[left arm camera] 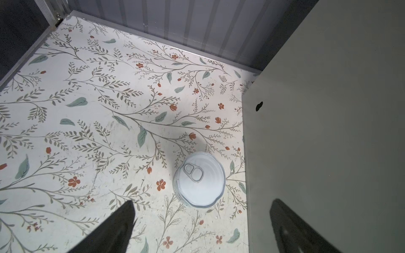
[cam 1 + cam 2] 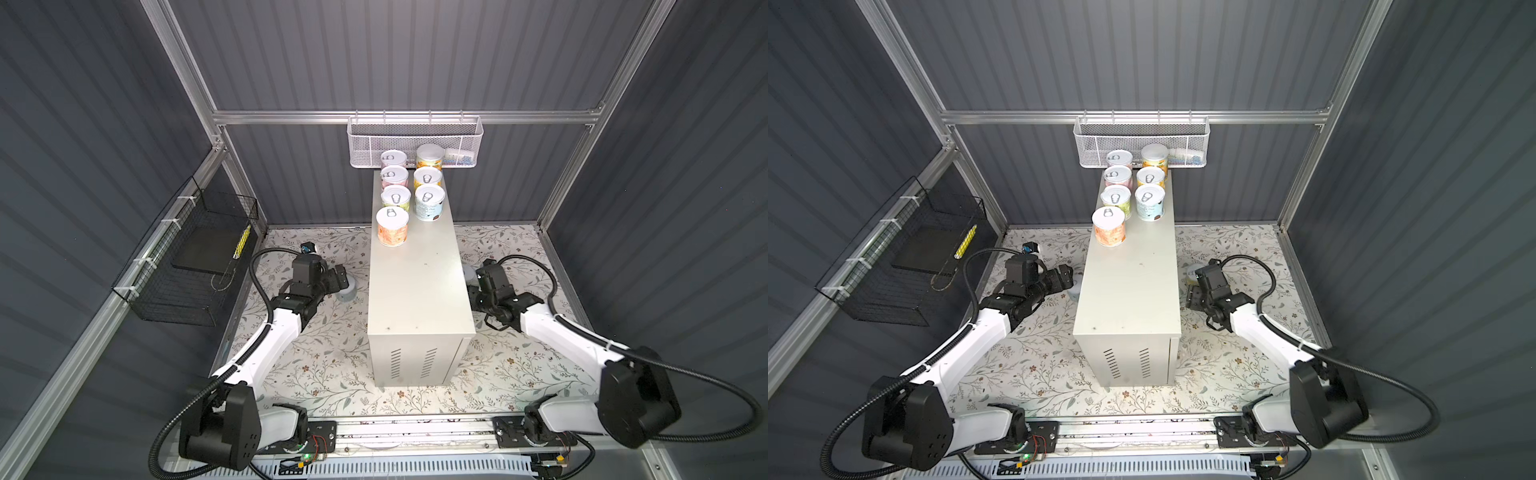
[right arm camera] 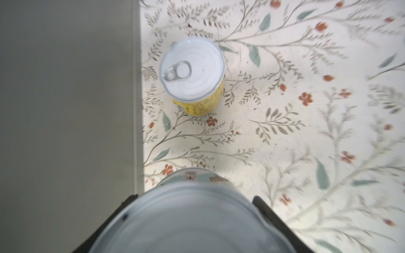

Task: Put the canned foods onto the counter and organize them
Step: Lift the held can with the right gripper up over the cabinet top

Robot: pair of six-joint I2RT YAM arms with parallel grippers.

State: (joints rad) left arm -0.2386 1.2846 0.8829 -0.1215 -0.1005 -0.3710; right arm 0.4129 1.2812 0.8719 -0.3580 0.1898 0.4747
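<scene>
Closest to the right wrist camera is a blue can (image 3: pixel 192 219). The right gripper (image 3: pixel 194 198) hugs it tight, with a black finger on each side. Just past it, a yellow can (image 3: pixel 192 70) stands on the flowery floor (image 3: pixel 285 131), right beside the counter (image 3: pixel 65 109). On the counter's other side, the left gripper (image 1: pixel 202 203) is spread wide. A pale can (image 1: pixel 200 179) stands on the floor near its fingers. Up on the counter top, seven cans (image 2: pixel 396 197) stand in two rows at the far end, four and three.
</scene>
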